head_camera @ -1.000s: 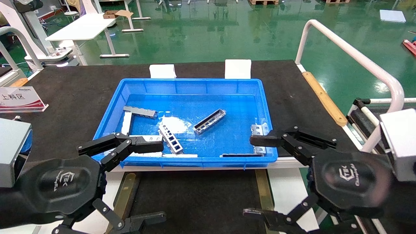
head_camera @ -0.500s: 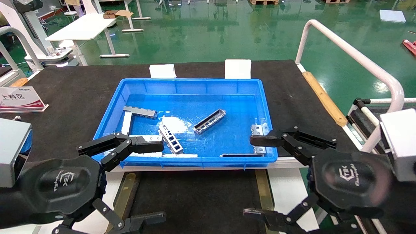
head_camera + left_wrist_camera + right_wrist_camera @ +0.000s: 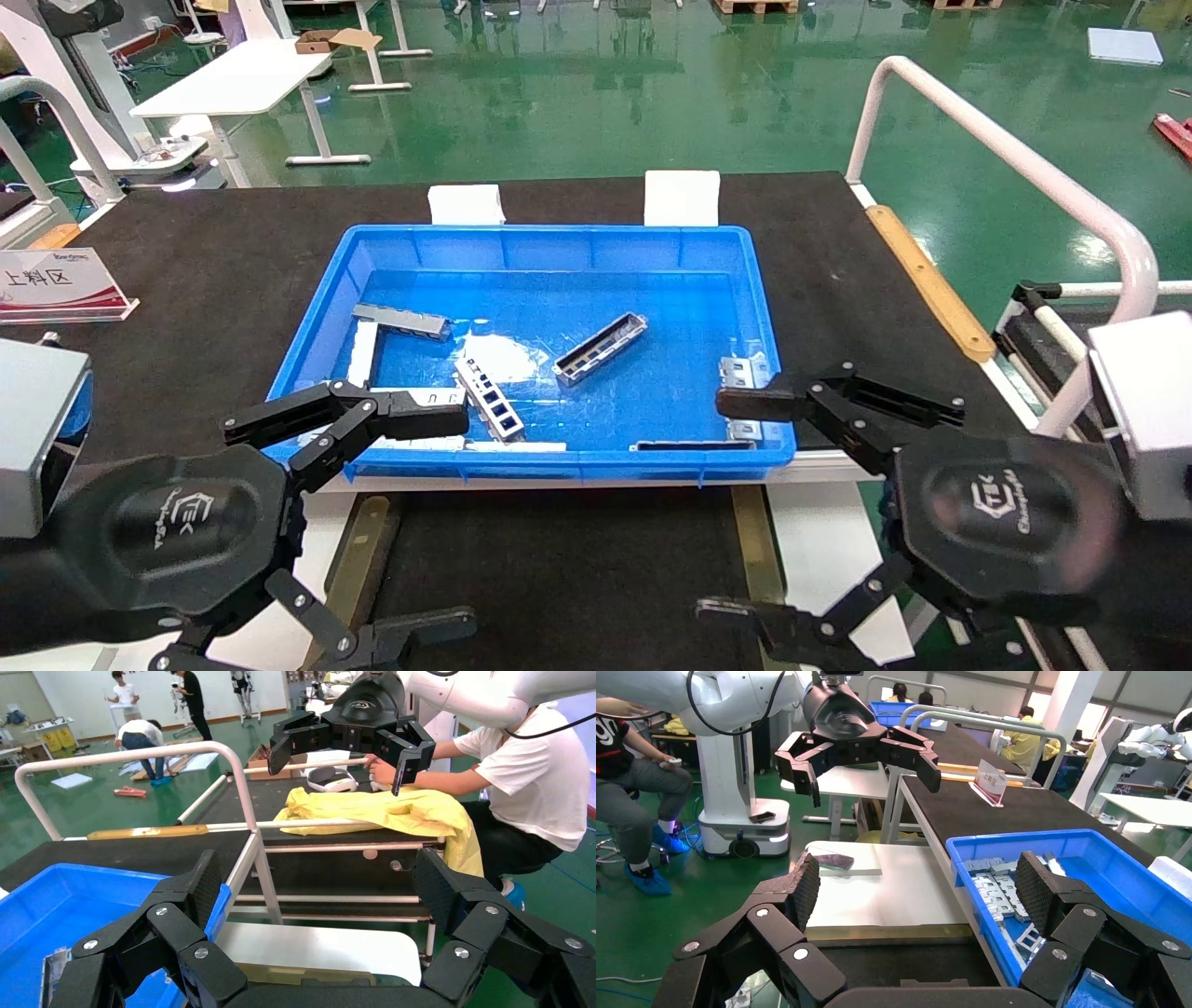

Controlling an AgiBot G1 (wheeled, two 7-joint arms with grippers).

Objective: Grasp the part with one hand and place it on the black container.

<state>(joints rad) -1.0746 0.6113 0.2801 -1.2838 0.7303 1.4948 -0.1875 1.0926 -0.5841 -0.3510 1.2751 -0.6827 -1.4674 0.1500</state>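
nothing moved: both grippers, left gripper point(image 3: 438, 522) and right gripper point(image 3: 736, 508), hover splayed.

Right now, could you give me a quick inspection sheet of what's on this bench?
Surface: black table.
Job's things: the part lies tilted in the blue bin; black container nearest the robot, bare where visible.
Clutter: slotted silver bar, grey bar, flat brackets, red-and-white sign.
Grippers: left gripper and right gripper open, holding nothing.
Cables: nothing seen.
Surroundings: green floor, white rail.
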